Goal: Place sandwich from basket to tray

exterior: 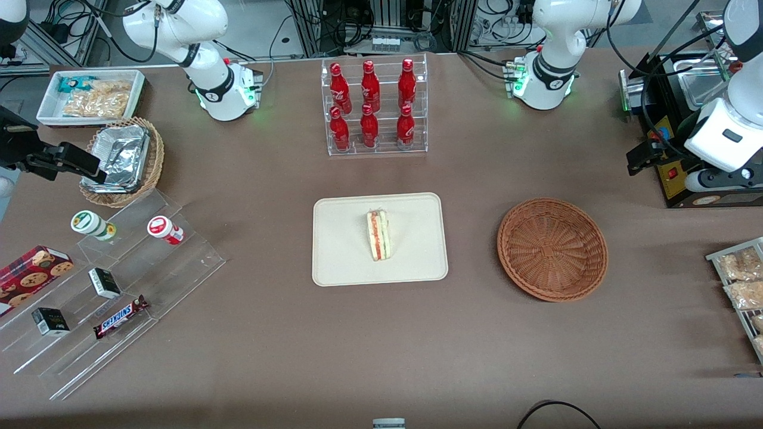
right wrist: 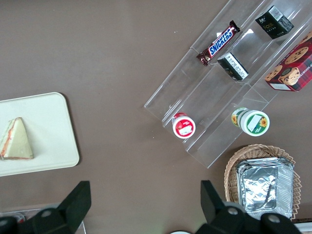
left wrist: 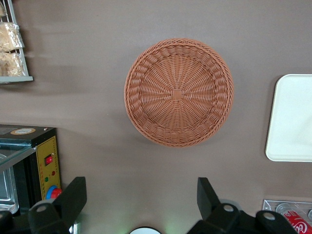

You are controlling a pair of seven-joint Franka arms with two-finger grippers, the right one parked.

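Pale sandwich (exterior: 379,235) lies on tray (exterior: 340,262), long axis toward camera; gripper (left wrist: 141,204) above basket (left wrist: 178,92).

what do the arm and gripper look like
The left arm is glossy white with black joint bands, black cables trailing off it, and a green light at its base. Its gripper, high above the table near the basket, has two black wedge-shaped fingers.

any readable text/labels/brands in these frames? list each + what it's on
"SNICKERS": candy bar on the clear stepped shelf.
Red bottles: white script, too small to read.
Cookie box, small dark boxes, round lids: print unreadable.
Sandwich, tray, basket, open gripper high above the basket: no text.
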